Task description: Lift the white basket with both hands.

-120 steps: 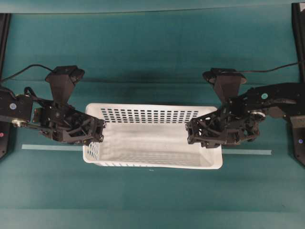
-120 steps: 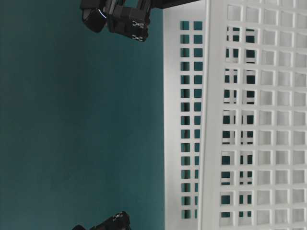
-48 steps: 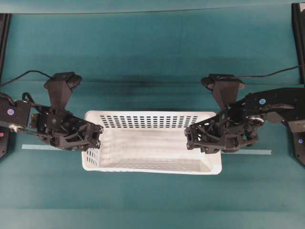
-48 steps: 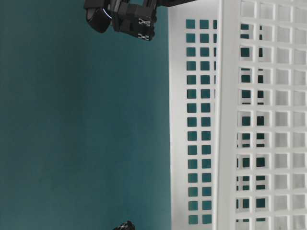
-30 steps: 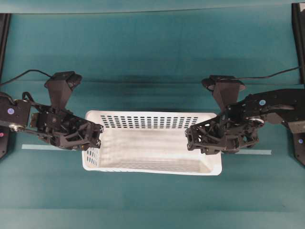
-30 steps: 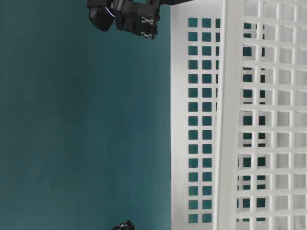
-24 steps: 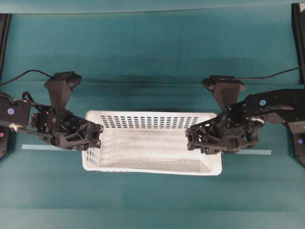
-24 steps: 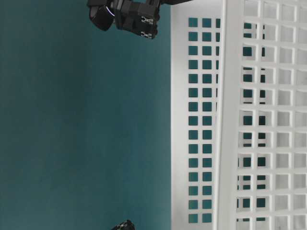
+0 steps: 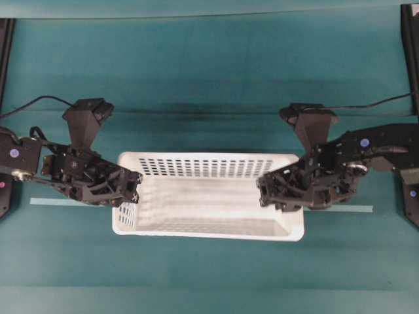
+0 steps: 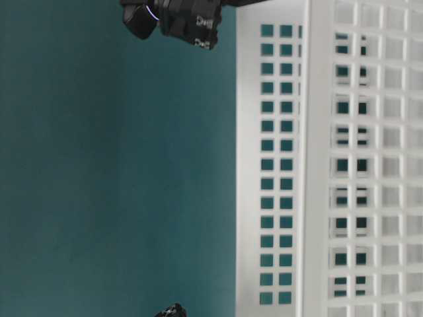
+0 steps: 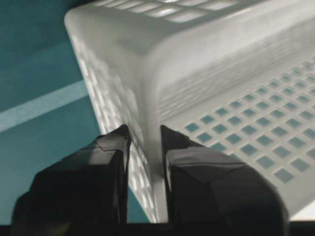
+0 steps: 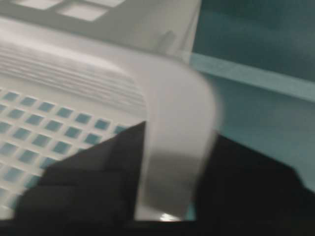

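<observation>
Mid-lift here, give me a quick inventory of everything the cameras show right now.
white basket: one, white with perforated walls, centre of the overhead view, held at the left short end.
tape strip: one, pale, running across the cloth beneath the basket, showing on both sides.
table cloth: one, teal, covering the whole surface.
left gripper: one, black, fingers either side of the basket's left end wall.
right gripper: one, black, opening over the basket's right end rim.
</observation>
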### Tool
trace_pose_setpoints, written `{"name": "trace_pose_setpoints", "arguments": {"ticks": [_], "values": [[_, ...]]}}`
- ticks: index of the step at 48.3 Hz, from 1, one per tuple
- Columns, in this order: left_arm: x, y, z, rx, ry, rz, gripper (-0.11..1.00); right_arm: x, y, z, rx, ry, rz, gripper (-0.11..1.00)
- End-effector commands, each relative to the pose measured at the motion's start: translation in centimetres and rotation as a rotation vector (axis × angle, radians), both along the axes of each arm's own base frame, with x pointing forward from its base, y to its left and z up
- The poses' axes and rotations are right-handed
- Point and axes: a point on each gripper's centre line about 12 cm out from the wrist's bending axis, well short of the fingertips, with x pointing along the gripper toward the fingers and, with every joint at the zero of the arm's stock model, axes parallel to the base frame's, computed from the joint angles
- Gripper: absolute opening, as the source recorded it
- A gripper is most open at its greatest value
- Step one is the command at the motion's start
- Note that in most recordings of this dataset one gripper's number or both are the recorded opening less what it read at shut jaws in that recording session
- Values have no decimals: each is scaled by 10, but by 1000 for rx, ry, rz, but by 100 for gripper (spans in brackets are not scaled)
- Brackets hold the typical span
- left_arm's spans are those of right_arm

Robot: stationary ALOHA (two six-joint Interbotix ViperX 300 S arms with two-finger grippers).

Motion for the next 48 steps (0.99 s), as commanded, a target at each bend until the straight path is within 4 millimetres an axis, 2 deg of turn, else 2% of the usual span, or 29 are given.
{"name": "trace_pose_setpoints", "arguments": {"ticks": [1, 6, 10, 15, 19, 28, 41, 48], "values": [[2, 4, 0, 19, -3, -8, 12, -2, 2, -4, -7, 8, 16, 47], [1, 4, 0, 20, -5, -9, 26, -1, 1, -4, -12, 0, 16, 75], [1, 5, 0, 20, -5, -8, 49, -1, -3, -4, -31, -4, 22, 92], [1, 4, 1, 19, -8, -8, 77, -1, -9, -4, -56, 0, 26, 97], [2, 4, 3, 19, -11, -8, 90, 0, -17, -3, -70, -2, 19, 96], [0, 4, 15, 20, -50, -10, 87, 3, -31, 11, -107, -46, 27, 96], [-12, 5, 36, 24, -102, -13, 88, -8, -32, 38, -107, -79, 36, 96], [-17, 5, 52, 22, -149, -11, 88, -10, -33, 62, -120, -161, 32, 96]]}}
